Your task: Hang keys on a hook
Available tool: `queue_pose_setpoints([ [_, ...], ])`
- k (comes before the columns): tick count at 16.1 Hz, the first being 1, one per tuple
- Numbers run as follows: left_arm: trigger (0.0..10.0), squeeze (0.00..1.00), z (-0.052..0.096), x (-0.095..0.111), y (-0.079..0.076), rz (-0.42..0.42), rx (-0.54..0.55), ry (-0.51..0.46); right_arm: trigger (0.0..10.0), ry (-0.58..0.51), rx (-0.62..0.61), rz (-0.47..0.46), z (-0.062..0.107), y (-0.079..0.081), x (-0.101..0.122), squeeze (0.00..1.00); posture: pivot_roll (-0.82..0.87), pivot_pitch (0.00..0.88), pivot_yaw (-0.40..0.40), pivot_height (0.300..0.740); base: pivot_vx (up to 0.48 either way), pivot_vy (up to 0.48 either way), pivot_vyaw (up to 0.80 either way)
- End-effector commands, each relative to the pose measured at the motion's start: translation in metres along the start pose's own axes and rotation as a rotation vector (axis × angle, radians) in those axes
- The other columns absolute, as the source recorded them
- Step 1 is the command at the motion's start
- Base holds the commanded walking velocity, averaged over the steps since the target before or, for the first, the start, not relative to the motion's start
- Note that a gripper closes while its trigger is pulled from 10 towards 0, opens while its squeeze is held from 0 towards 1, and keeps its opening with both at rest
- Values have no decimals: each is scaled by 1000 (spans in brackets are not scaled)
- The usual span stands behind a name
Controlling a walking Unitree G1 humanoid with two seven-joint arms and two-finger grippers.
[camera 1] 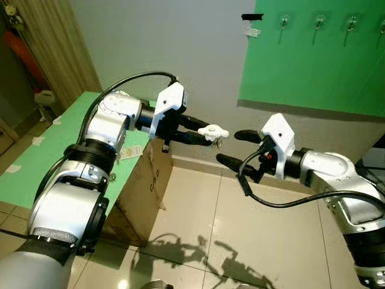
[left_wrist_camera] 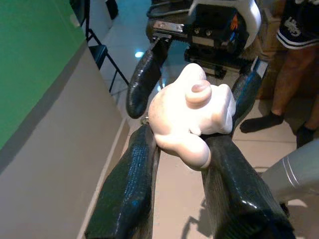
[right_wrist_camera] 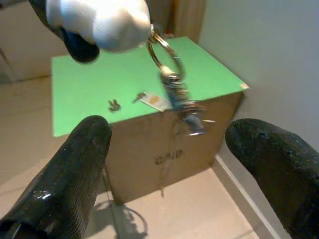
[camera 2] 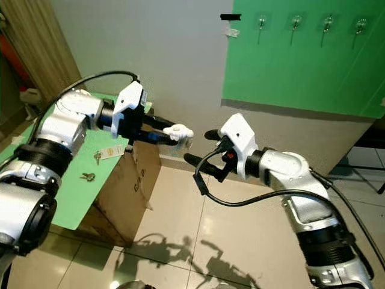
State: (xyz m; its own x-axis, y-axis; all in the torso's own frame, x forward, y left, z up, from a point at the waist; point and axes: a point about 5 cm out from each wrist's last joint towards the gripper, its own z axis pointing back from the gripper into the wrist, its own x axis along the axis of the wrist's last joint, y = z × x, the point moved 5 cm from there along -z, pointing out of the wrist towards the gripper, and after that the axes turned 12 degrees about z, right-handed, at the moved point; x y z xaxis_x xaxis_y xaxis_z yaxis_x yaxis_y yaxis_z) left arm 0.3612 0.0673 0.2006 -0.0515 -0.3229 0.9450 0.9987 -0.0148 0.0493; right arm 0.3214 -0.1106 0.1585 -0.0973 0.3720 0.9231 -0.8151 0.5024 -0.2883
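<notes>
The left gripper (camera 1: 207, 133) is clamped on a white charm (left_wrist_camera: 189, 112), from which a ring of keys (right_wrist_camera: 182, 102) dangles in mid-air. Just beside it, the right gripper (camera 1: 231, 147) faces the keys with fingers spread wide, holding nothing. Behind the left arm a green table (camera 2: 72, 192) carries loose keys (camera 2: 88, 177) and a tag (camera 2: 111, 150). Hooks (camera 1: 319, 23) line the green wall panel (camera 1: 313, 66) above.

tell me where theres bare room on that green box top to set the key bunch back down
The far and left stretch of the green top is bare. The middle of the edge facing the grippers is crowded: two loose keys and a tagged key lie there. The left gripper holds the white keychain off the box edge, the open right gripper facing it.
</notes>
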Motion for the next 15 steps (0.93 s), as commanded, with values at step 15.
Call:
queue_pose_setpoints([
  [15,10000,0,-6,10,-4,-28,-85,12,9647,-85,55,-62,-5,0,29,0,-204,0,66,740,0,0,0],
])
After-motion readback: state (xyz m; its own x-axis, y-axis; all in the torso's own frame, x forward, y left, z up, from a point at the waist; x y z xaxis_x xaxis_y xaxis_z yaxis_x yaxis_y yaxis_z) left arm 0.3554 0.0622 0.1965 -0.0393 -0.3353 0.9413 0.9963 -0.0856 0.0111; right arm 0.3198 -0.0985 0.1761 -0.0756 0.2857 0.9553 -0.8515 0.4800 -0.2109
